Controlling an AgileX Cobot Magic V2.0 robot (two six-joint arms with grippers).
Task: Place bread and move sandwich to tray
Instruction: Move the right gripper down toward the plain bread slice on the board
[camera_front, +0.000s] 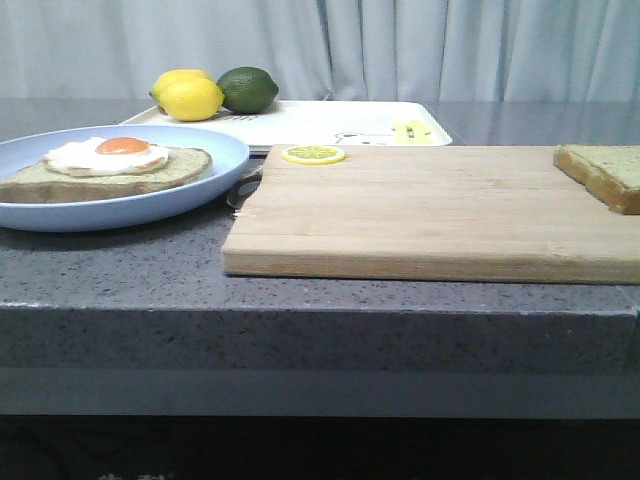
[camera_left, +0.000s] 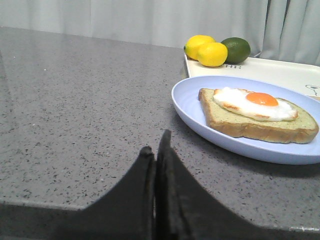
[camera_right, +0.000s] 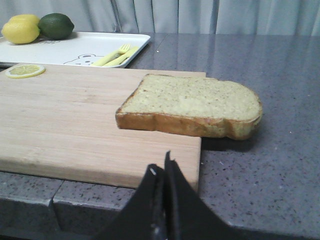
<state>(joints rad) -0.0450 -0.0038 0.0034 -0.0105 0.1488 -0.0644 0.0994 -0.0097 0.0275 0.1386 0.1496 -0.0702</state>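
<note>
The bread lies at the right end of the wooden cutting board, overhanging its right edge; it also shows in the right wrist view. The sandwich, an egg-topped slice on a round light-blue plate, sits at the left; it also shows in the left wrist view. The white tray lies behind the board. My left gripper is shut and empty, low over the counter left of the plate. My right gripper is shut and empty near the board's front right corner. Neither gripper shows in the front view.
Two lemons and an avocado sit at the tray's far left corner. A lemon slice lies on the board's back left edge. A yellow fork and knife lie on the tray. The counter's front edge is close.
</note>
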